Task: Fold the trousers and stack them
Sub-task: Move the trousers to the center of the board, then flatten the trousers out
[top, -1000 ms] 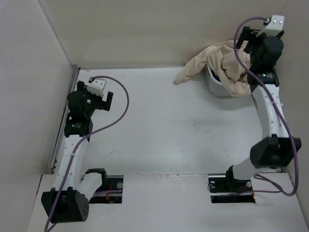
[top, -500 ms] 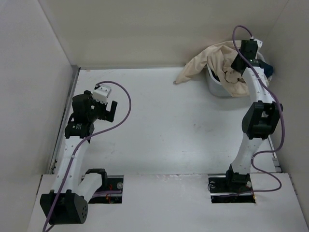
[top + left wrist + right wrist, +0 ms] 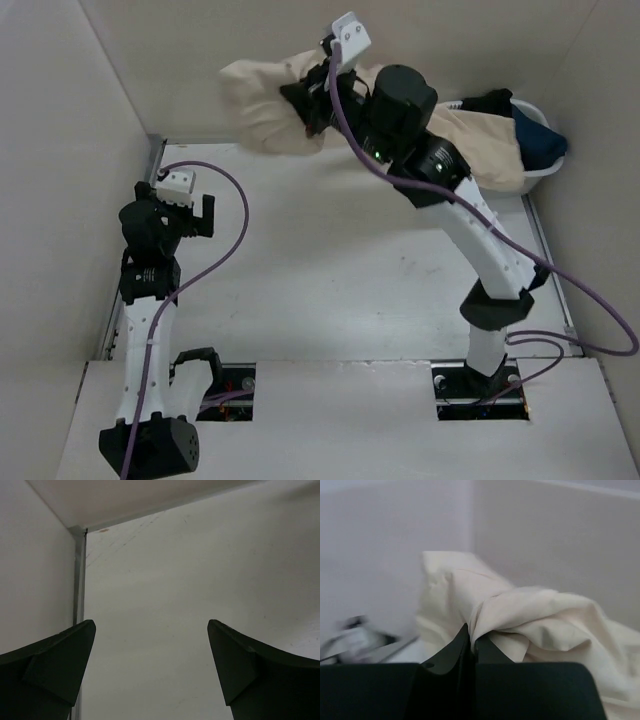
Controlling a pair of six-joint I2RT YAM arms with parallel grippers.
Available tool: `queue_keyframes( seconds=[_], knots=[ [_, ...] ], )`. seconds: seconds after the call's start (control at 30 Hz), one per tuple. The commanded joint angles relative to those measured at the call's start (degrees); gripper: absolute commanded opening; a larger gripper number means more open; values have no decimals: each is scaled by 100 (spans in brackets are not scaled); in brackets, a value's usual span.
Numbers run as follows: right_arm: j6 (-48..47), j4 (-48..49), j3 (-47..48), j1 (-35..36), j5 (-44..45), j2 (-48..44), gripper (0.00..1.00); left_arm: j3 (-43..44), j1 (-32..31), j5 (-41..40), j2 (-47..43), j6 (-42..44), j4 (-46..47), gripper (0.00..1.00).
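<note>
Right gripper (image 3: 471, 636) is pressed together, pinching a fold of the trousers (image 3: 262, 103), and is raised at the upper centre of the top view. The cloth trails right from the pinch to the white basket (image 3: 543, 172) in the upper right corner, where dark garments (image 3: 537, 140) lie. Left gripper (image 3: 150, 645) has its jaws spread over bare table (image 3: 330, 270) near the metal side rail (image 3: 78, 580) at the left edge, and open tabletop fills the middle between the arms.
</note>
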Motion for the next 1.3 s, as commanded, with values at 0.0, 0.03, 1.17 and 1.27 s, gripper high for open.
queue_keyframes(
  seconds=[0.0, 0.03, 1.17, 1.27],
  knots=[
    [-806, 1021, 145, 368, 94, -1362, 0, 143, 357, 45, -112, -452, 787, 100],
    [-737, 1109, -300, 456, 329, -1702, 0, 152, 453, 45, -129, -504, 909, 100],
    [3246, 301, -6925, -563, 445, -1006, 83, 177, 393, -667, 2823, 3802, -2061, 100],
    [3167, 231, -6563, -554, 665, -389, 83, 187, 42, -701, 3113, 3863, -1850, 100]
  ],
)
